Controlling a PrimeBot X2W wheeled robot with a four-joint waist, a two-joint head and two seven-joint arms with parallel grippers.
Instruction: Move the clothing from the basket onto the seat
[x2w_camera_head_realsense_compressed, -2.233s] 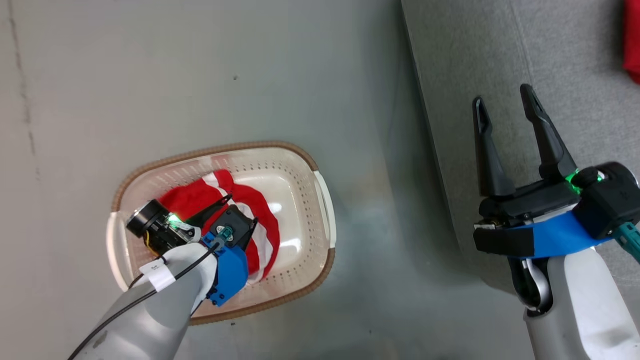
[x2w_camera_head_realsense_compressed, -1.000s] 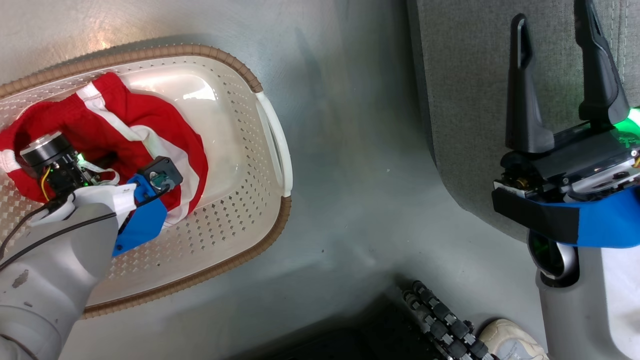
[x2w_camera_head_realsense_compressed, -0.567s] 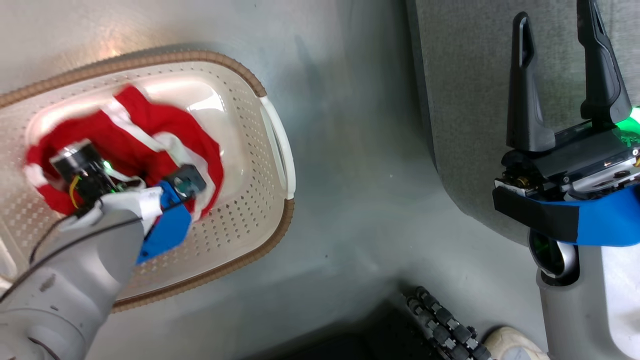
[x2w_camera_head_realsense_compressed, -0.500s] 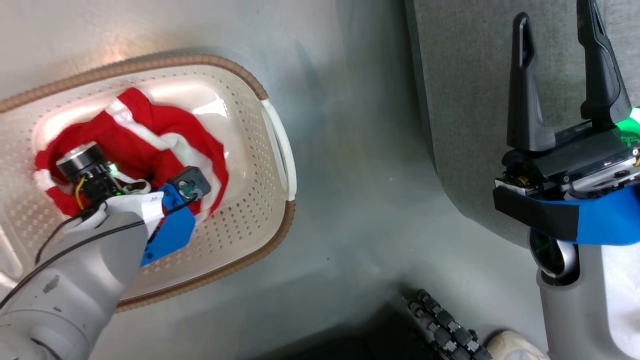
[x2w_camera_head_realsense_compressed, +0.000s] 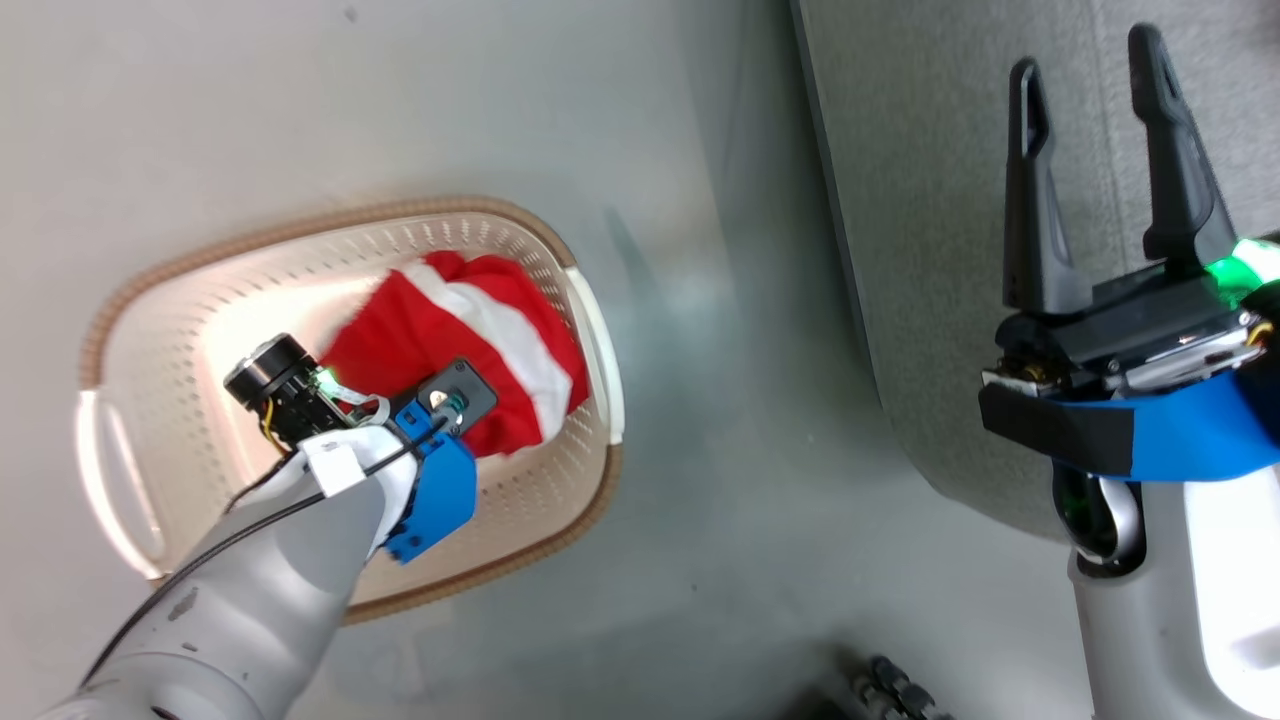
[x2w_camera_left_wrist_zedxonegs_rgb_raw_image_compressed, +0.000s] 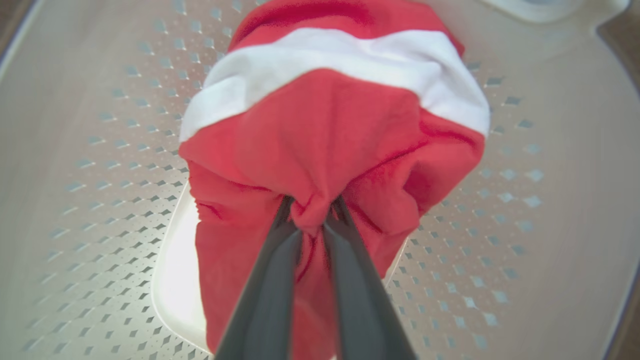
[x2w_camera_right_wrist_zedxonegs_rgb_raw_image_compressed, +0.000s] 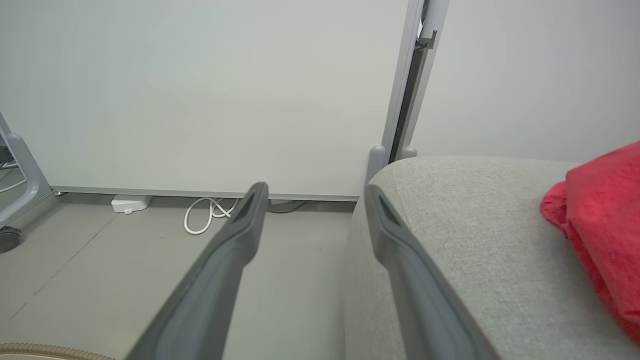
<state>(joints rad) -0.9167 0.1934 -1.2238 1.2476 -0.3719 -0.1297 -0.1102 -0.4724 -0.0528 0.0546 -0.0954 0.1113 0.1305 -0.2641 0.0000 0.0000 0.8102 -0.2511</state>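
The cream basket stands on the floor left of the grey seat. A red garment with a white stripe, the clothing, is bunched over the basket's right end. My left gripper is shut on a fold of this clothing, which is gathered over the perforated basket wall. In the head view my left wrist hides its fingers. My right gripper stands open over the seat's edge, holding nothing. More red clothing lies on the seat, right of my right gripper.
Grey floor lies between basket and seat. A white cable and a small white box lie by the pale wall. A caster leg stands at far left. Part of my wheeled base shows at the bottom edge.
The head camera has shifted, so the whole picture moved. My left gripper has shut on the red garment and pinched it into a bunch. The right gripper stays open.
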